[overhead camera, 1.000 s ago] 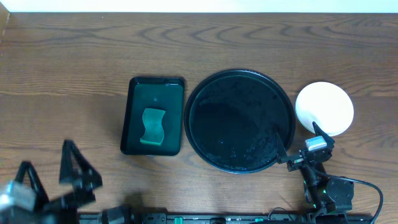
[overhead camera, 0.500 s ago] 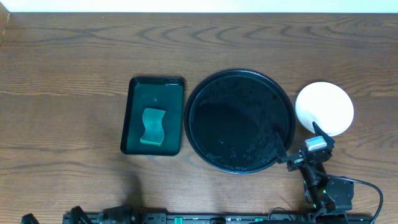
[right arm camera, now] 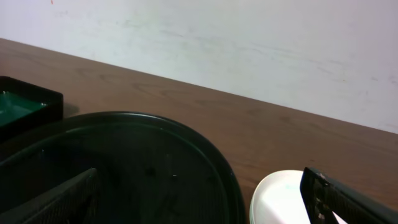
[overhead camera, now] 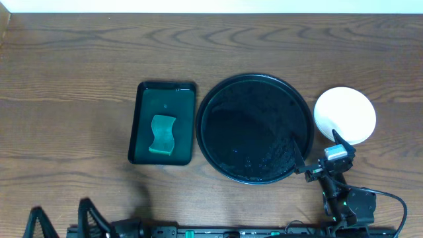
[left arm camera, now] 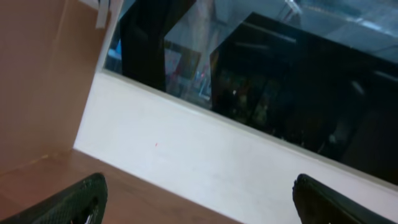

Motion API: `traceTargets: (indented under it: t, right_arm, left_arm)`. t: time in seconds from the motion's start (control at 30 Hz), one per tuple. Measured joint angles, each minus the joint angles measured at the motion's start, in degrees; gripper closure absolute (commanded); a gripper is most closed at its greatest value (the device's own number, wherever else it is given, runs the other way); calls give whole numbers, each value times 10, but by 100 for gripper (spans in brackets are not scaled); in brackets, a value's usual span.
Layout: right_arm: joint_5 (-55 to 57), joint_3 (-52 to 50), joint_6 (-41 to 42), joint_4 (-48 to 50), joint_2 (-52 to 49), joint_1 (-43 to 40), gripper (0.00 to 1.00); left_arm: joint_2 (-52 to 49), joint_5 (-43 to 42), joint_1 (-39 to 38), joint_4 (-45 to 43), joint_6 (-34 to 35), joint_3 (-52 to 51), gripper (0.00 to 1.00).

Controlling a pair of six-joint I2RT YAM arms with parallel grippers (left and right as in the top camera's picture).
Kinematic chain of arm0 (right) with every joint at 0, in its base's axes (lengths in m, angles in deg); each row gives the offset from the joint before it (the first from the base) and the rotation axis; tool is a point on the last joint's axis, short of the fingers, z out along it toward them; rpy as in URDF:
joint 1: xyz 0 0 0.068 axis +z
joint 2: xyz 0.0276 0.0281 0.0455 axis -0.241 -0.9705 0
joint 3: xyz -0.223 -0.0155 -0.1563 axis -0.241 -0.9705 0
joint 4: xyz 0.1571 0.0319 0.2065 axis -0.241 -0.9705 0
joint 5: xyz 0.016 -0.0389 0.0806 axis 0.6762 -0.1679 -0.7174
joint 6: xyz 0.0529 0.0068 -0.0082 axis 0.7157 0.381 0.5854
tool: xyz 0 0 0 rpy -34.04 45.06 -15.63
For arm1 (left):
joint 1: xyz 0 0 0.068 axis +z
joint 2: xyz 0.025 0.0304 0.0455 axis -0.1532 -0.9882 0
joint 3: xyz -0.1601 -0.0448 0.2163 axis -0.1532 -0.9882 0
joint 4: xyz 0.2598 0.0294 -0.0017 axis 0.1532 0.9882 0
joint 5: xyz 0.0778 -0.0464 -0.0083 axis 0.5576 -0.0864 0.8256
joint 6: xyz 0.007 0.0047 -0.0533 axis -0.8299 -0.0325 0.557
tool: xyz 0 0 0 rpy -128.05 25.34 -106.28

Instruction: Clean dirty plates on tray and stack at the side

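At the bottom left edge of the overhead view, the left gripper (overhead camera: 63, 223) shows only its 2 dark fingers, spread wide with nothing between them. Its wrist view looks over the same 2 fingertips at a white wall (left arm camera: 205, 155) and dark glass.

In the lower right of the overhead view, the right gripper (overhead camera: 318, 149) is spread fully apart and holds nothing. 1 finger lies over the lower right rim of the black tray (overhead camera: 254, 125). The other points at the lower edge of the white plate (overhead camera: 345, 112). Whether either finger touches what lies under it cannot be told.

The black tray sits right of center, round and glossy, with fine specks on its surface. The white plate lies just beside the tray's right rim, apart from it, on the table (overhead camera: 66, 99). Only 1 plate face shows from above, and whether others lie beneath it cannot be told.

Left of the black tray, close to its rim, sits the dark green tray (overhead camera: 165, 84), a rectangle holding a wavy green sponge (overhead camera: 162, 134) in its lower half.

Beyond these, bare brown wood runs to the top of the frame.
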Motion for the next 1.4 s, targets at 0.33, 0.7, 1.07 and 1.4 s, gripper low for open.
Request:
traceTargets:
  t: [0.33,0.7,1.07,1.4]
  right_arm:
    - [0,0,0,0,0,0,1]
    - [0,0,0,0,0,0,1]
    - [0,0,0,0,0,0,1]
    - [0,0,0,0,0,0,1]
  left_arm:
    - [0,0,-43,-238,0,-162,5]
    - [0,0,-80,-507,0,-353,5]
    - [0,0,-80,-511,0,-487,5]
    - [0,0,-80,-539,0,-574,5]
